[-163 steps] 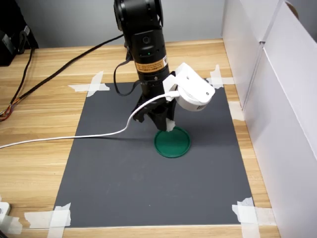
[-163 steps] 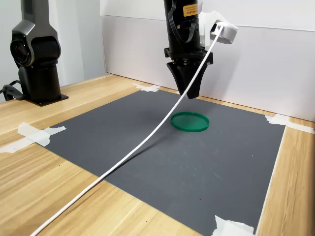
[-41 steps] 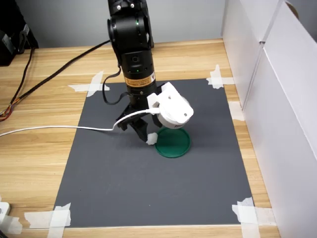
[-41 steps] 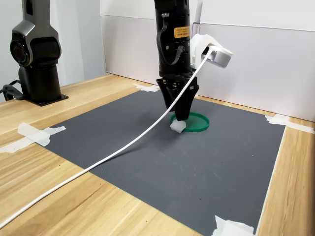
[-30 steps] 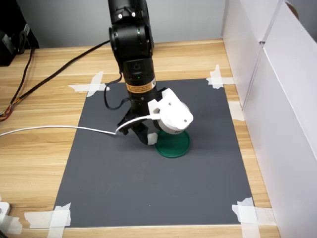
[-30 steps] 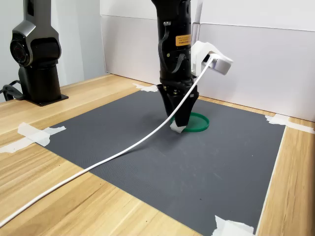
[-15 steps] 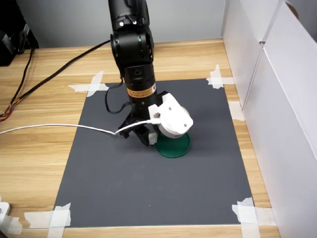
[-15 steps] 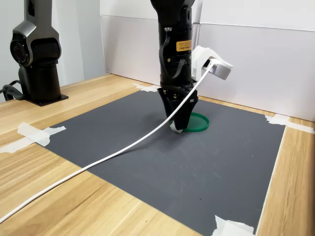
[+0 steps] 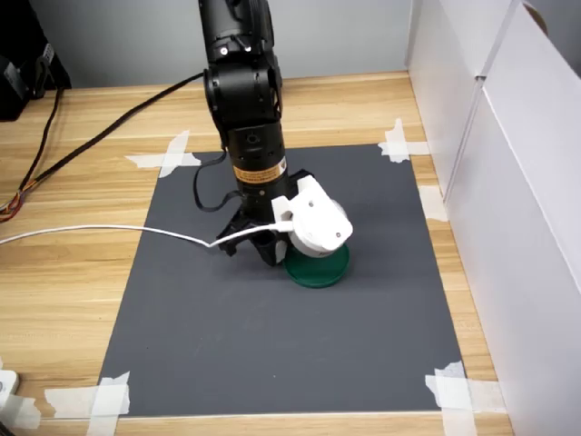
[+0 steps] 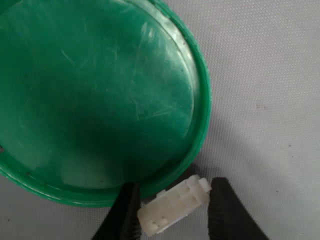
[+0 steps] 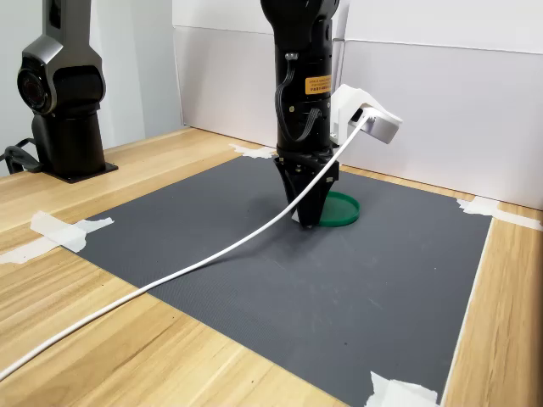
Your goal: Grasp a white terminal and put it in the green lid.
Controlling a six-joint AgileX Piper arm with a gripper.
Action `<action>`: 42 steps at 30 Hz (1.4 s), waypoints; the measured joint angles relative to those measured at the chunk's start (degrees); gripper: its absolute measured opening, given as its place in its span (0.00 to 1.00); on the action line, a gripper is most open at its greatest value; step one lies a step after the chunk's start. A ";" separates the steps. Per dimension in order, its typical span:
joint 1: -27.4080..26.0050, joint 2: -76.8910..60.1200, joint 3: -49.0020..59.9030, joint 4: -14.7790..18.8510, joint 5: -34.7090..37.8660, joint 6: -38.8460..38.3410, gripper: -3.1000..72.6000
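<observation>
The white terminal (image 10: pixel 173 206) sits between the two black fingers (image 10: pixel 223 210) of the gripper (image 10: pixel 172 212), just outside the rim of the green lid (image 10: pixel 95 100), on the dark grey mat (image 10: pixel 270 90). In the wrist view the jaws flank the block closely; whether they press on it I cannot tell, as a thin gap may remain on one side.

In both exterior views the terminal is partly hidden behind the lowered gripper (image 11: pixel 307 216), and the white camera housing (image 9: pixel 313 222) covers part of the green lid (image 9: pixel 320 271).

The mat (image 9: pixel 272 345) is fixed with white tape strips (image 9: pixel 91 400) to a light wooden table (image 9: pixel 64 300). White panels (image 11: pixel 441 119) wall off the far side in the second exterior view. A white cable (image 11: pixel 170 284) trails across the mat, and a second black arm base (image 11: pixel 64 102) stands at the second exterior view's left.
</observation>
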 joint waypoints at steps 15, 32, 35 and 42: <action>0.00 -6.03 0.00 0.06 1.41 0.02 0.45; 2.07 -10.43 0.00 2.67 1.14 -4.08 0.45; 4.51 -10.43 0.00 1.69 0.90 -4.03 0.45; 6.10 -10.21 0.00 1.69 0.53 -2.70 0.45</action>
